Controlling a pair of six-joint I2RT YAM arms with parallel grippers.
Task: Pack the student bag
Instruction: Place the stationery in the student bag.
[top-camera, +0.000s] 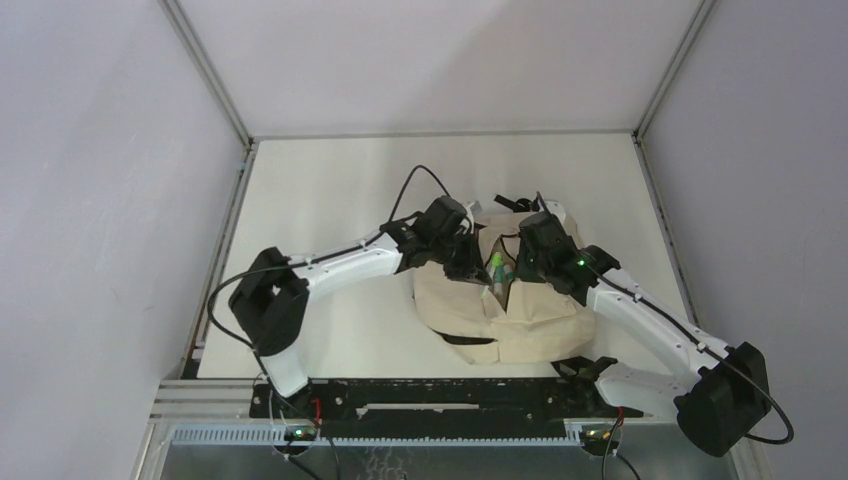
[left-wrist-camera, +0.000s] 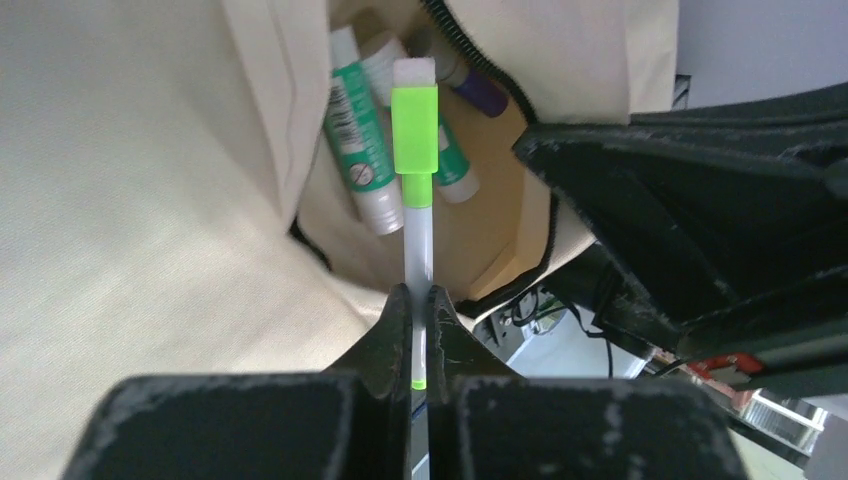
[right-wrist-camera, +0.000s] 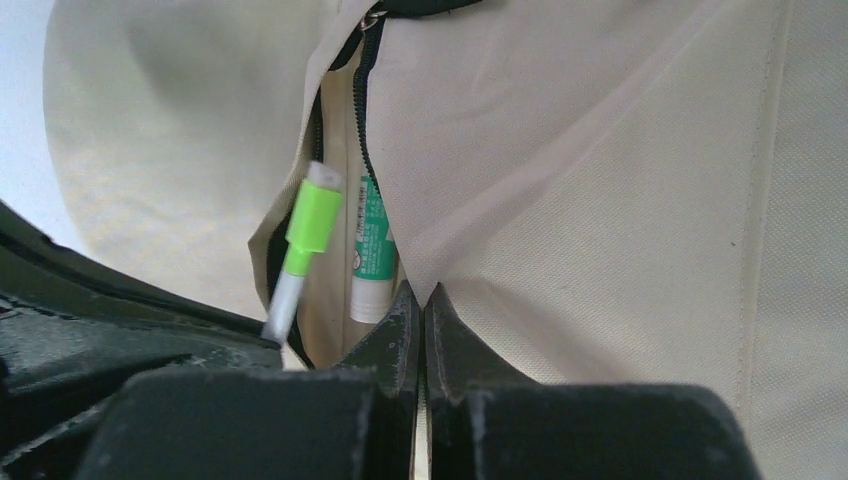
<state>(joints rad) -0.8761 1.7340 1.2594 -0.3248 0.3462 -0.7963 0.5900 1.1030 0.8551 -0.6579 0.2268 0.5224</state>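
Over the centre of the table (top-camera: 330, 200) lies the bag (top-camera: 535, 320): soft cream canvas, black zip trim, its pocket mouth facing up between the 2 arms. The left gripper (left-wrist-camera: 420, 302) is clamped on the white, smooth barrel of a marker (left-wrist-camera: 417, 235). The marker's long axis runs straight out from the fingertips, with the green cap leading and aimed into the pocket mouth just ahead. 2 white-and-green glue sticks (left-wrist-camera: 362, 150) and a purple-capped item (left-wrist-camera: 482, 95) lie inside. The right gripper (right-wrist-camera: 421, 300) is closed, apparently pinching the canvas edge beside the zip (right-wrist-camera: 363, 110) to hold the mouth open; the contact is partly hidden. The left arm is placed for insertion: advance along the barrel axis, then release.
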